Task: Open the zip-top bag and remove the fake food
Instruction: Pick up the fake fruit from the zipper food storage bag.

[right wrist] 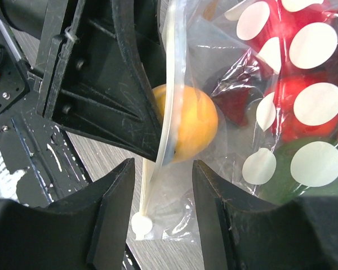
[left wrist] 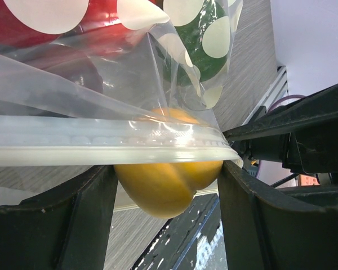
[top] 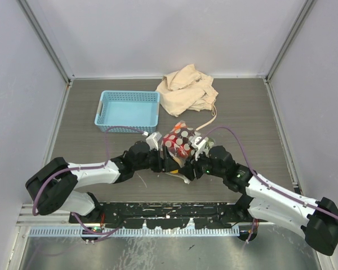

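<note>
Jaws on both arms stand apart, the left pair clamped on the fake food, the right pair on nothing that I can see. In the left wrist view the white zip strip (left wrist: 101, 147) lies across the left fingertips (left wrist: 98, 177), and an orange-yellow piece (left wrist: 163, 191) of the fake food bulges through the gap. In the right wrist view the same strip runs down between the right fingertips (right wrist: 121, 180) without either pad clearly pressing it.

From above, the zip-top bag (top: 180, 142) sits between the two wrists at mid-bench (top: 242, 112). It is close to the blue basket (top: 127, 122) and the beige cloth bag (top: 187, 90). Red (right wrist: 293, 84) and green (left wrist: 194, 50) pieces are packed behind the dotted film.

I judge this as the opening step, with nothing out yet. The orange-yellow piece pushing past the strip hints at a parted mouth, but I cannot confirm it. Next I would need the right arm to pinch the bag's edge while the left keeps hold of the orange-yellow piece, so the film does not slip.
</note>
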### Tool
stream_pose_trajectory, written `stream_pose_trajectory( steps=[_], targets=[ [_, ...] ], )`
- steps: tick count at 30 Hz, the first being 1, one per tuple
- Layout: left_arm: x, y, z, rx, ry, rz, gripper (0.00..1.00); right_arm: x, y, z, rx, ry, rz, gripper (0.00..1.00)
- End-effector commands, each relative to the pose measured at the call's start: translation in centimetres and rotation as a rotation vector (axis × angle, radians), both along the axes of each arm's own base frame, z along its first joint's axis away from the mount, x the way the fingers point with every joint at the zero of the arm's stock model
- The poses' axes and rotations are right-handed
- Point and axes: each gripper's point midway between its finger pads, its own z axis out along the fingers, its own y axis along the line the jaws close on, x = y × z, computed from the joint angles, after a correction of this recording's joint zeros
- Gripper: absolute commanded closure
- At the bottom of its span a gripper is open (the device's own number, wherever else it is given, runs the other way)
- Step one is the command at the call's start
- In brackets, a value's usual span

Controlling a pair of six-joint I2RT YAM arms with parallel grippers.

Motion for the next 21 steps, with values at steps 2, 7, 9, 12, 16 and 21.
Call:
stream_pose_trajectory(
  steps=[2, 7, 9, 12, 16, 21],
  targets=[
    [0.6, -0.4, 1.4, -0.06, -0.033, 0.003, 0.83, 0.6, 0.6, 1.7, 0.002, -0.073, -0.003, 0.49],
    [0.5, -0.3, 1.4, -0.062, -0.032, 0.004, 0.84, 0.8, 0.3, 0.6, -0.04, -0.067, -0.038, 0.51],
    [0.5, -0.3, 1.5, -0.064, -0.034, 0.003, 0.84, 1.0, 0.3, 0.4, -0.055, -0.073, -0.056, 0.51],
    [0.5, -0.3, 1.6, -0.067, -0.034, 0.003, 0.84, 1.2, 0.4, 0.0, -0.068, -0.073, -0.07, 0.53],
    [0.5, -0.2, 1.7, -0.07, -0.036, 0.003, 0.84, 1.4, 0.4, -0.2, -0.07, -0.072, -0.088, 0.67],
    [0.2, 0.1, 1.8, -0.073, -0.038, 0.007, 0.84, 1.6, 0.4, 0.1, -0.056, -0.074, -0.105, 0.83]
  ],
)
